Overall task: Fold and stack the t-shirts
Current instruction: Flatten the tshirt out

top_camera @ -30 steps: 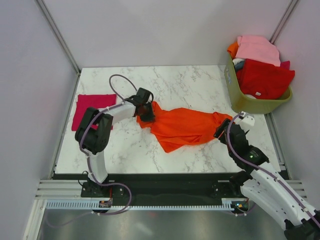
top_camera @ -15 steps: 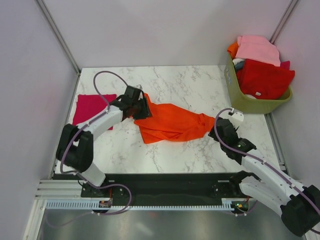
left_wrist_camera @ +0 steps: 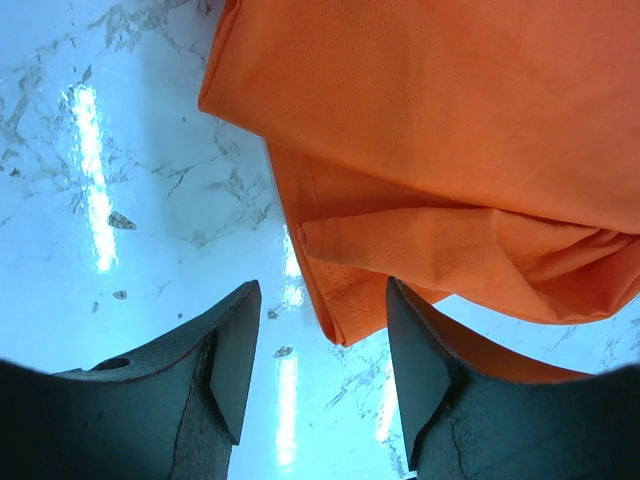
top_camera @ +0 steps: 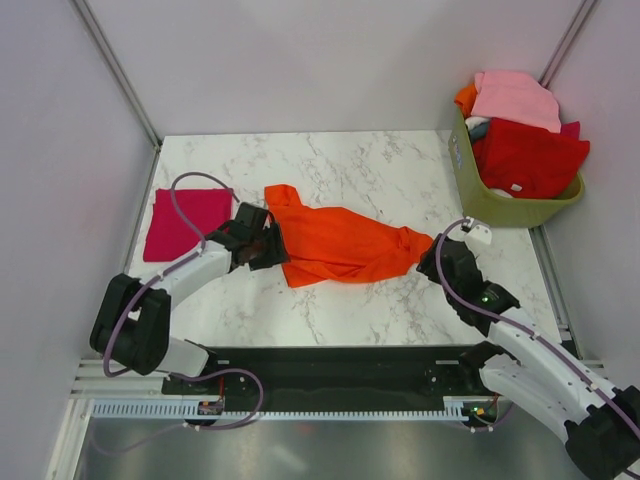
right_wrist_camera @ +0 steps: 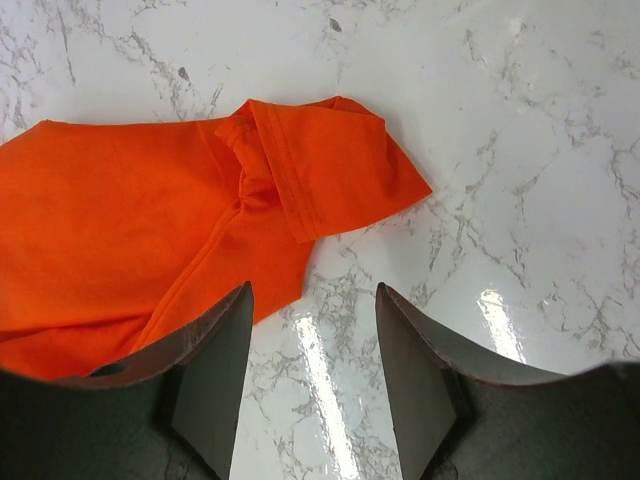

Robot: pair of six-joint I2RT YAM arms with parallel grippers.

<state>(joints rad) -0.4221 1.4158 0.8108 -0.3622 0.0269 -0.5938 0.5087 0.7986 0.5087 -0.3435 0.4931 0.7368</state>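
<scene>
An orange tee [top_camera: 345, 245] lies rumpled on the table [top_camera: 380, 170], with a folded crimson tee [top_camera: 188, 222] well to its left. The left gripper [left_wrist_camera: 320, 345] at its left edge and the right gripper [right_wrist_camera: 312, 335] by its right sleeve are both spread and empty.

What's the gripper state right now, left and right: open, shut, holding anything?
Left gripper: open, gripping nothing; the edge of the orange t-shirt lies just past it.
Right gripper: open, gripping nothing; the shirt's sleeve lies just ahead.
</scene>
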